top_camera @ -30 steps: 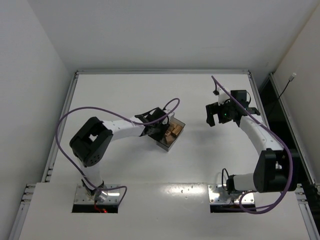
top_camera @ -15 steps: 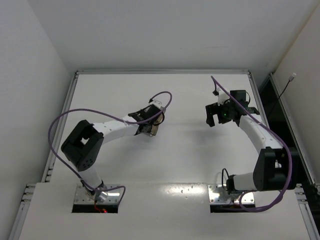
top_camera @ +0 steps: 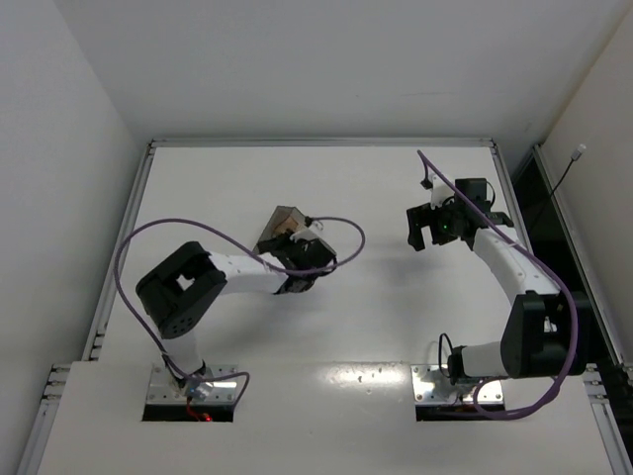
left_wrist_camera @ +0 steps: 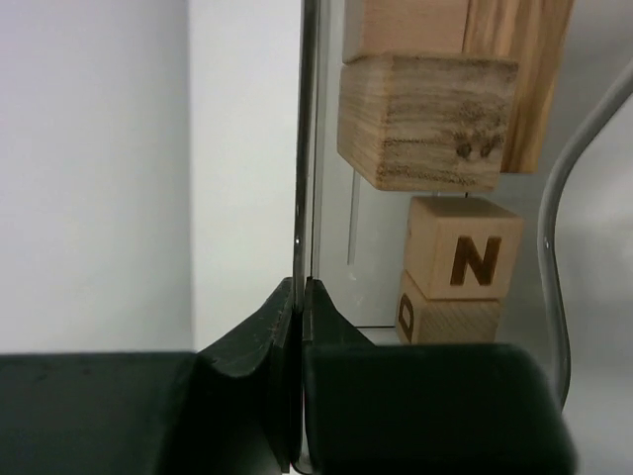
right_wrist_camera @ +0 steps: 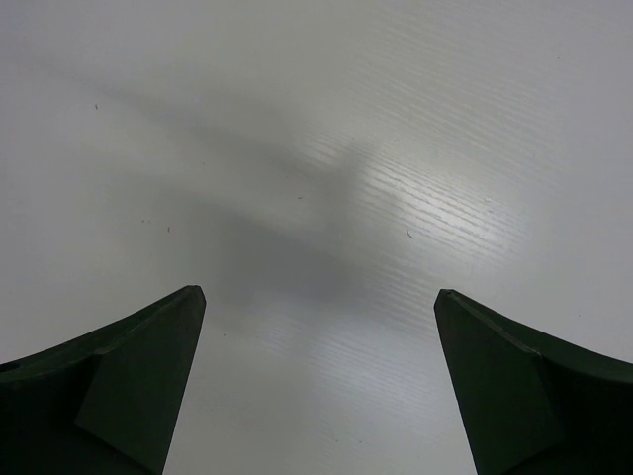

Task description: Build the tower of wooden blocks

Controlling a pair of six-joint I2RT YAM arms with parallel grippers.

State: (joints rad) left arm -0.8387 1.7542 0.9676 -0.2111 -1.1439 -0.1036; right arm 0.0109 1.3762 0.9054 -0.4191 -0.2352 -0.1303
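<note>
Bin (top_camera: 282, 226) has risen and tilted, left gripper (left_wrist_camera: 300, 289) clamped on its wall; we apparently tip wood blocks (left_wrist_camera: 427, 121) out next; right gripper (right_wrist_camera: 316, 293) gapes.

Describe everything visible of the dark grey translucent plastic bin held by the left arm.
The dark grey translucent plastic bin is a small, thin-walled open box, brownish from above. It is left of the white table's middle, tipped rather than flat. The left gripper is shut on one wall, seen edge-on in the wrist view as a thin sheet. Light-brown wooden cubes crowd beside that wall, apparently inside; two bear the letters N and D. Whether the bin touches the table is unclear.
</note>
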